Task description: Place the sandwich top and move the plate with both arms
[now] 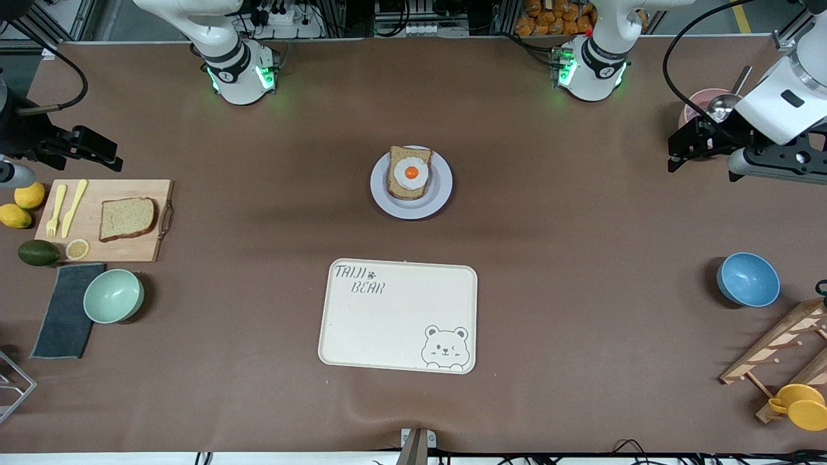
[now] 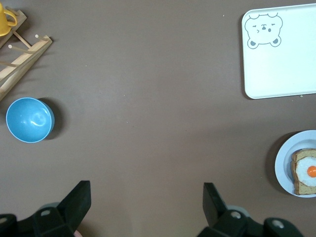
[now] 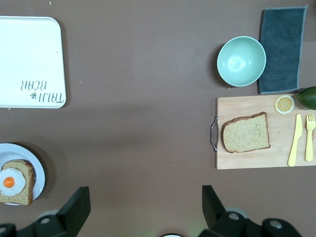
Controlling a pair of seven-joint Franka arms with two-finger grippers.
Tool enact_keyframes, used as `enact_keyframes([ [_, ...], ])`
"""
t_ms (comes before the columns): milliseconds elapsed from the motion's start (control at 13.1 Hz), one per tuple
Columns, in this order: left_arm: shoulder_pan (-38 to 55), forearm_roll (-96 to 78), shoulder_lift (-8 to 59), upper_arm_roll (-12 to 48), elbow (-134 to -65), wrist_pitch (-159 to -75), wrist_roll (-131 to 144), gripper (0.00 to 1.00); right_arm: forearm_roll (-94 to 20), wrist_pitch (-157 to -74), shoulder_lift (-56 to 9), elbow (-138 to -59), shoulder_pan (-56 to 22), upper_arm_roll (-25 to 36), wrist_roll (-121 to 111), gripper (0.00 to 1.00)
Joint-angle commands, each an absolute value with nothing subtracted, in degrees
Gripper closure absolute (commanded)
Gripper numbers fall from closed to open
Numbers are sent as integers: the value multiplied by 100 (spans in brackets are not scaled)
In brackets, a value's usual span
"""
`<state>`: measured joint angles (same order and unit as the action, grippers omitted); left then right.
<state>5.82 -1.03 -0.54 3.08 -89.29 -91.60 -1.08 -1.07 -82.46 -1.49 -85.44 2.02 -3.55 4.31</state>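
The sandwich top [image 1: 128, 218], a plain brown slice, lies flat on a wooden cutting board [image 1: 139, 248] toward the right arm's end of the table; the right wrist view shows this sandwich top [image 3: 246, 133] too. The lavender-white plate [image 1: 381, 194] sits mid-table and carries a bread slice with a fried egg [image 1: 409, 173]. My right gripper [image 1: 106, 155] hangs open and empty over bare table beside the board. My left gripper [image 1: 675, 155] hangs open and empty over the left arm's end, well apart from the plate [image 2: 284, 163]. Both arms wait.
A cream bear tray [image 1: 387, 323] lies nearer the camera than the plate. By the board are a green bowl [image 1: 114, 295], a dark cloth [image 1: 64, 310], lemons [image 1: 29, 195] and an avocado [image 1: 37, 252]. At the left arm's end are a blue bowl [image 1: 747, 279] and a wooden rack [image 1: 782, 349].
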Motion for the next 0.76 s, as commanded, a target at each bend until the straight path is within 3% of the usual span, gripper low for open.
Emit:
enact_keyframes([
  [0, 501, -176, -131, 334, -8894, -9035, -288, 0, -26, -8235, -70, -8552, 299, -448, 492, 0],
  [686, 563, -132, -44, 352, -8885, -9026, -228, 0, -62, -8279, -255, -8824, 387, -142, 273, 0],
])
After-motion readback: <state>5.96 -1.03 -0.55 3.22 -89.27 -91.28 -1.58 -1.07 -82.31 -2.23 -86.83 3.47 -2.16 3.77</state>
